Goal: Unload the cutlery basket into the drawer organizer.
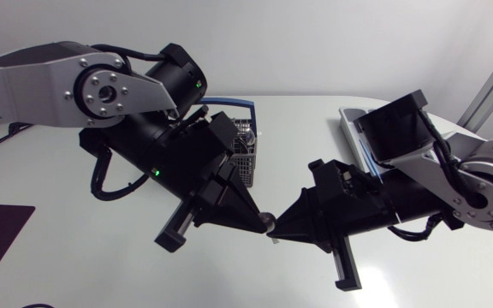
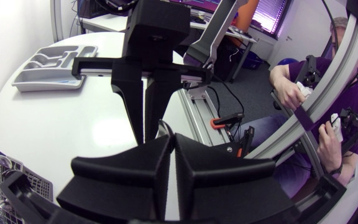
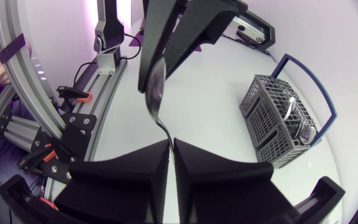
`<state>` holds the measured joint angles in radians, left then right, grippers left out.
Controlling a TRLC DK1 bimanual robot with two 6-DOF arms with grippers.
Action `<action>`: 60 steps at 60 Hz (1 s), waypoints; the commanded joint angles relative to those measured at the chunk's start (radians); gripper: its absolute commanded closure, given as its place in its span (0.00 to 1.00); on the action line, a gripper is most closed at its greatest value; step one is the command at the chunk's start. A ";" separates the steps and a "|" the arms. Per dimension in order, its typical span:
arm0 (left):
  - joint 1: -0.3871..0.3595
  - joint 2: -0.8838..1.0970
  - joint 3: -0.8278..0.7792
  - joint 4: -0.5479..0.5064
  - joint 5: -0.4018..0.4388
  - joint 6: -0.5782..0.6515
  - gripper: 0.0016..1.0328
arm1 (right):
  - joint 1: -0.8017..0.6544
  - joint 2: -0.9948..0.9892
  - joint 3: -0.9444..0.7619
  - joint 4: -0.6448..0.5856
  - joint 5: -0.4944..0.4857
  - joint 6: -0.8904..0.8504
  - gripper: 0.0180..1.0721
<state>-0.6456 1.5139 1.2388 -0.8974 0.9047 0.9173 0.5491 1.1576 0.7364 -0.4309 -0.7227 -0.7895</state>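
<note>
Two grippers meet tip to tip above white table (image 1: pixel 75 257). Between them, spoon (image 3: pixel 155 84): bowl end pinched in left gripper (image 1: pixel 260 224), handle end pinched in right gripper (image 3: pixel 171 146). Both finger pairs narrow, nearly together. Behind left gripper, cutlery basket (image 3: pixel 263 106), some cutlery (image 3: pixel 297 121) inside. Grey drawer organizer (image 2: pixel 45 84) at far right of table behind right arm (image 1: pixel 435 184), well apart from basket.

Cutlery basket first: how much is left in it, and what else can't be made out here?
Cutlery basket: head view, mostly behind the left arm; right wrist view, mesh walls hide the count.
Drawer organizer: head view, half under the right arm; left wrist view, too small to check compartments.
Spoon: head view, just a dark speck between left pincer and right pincer.
</note>
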 commanded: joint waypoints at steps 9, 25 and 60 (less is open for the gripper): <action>0.017 0.017 0.017 -0.009 0.016 0.032 0.82 | 0.009 0.013 0.006 -0.014 -0.011 0.018 0.95; 0.041 0.017 0.048 0.003 0.026 0.012 0.27 | 0.009 0.030 0.006 -0.023 -0.007 0.019 0.95; 0.156 0.069 0.160 0.334 -0.325 -0.488 0.15 | -0.170 0.079 -0.006 -0.031 0.160 -0.111 0.95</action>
<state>-0.4854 1.5581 1.3628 -0.5636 0.6235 0.4843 0.4175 1.2156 0.7364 -0.4473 -0.5835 -0.8425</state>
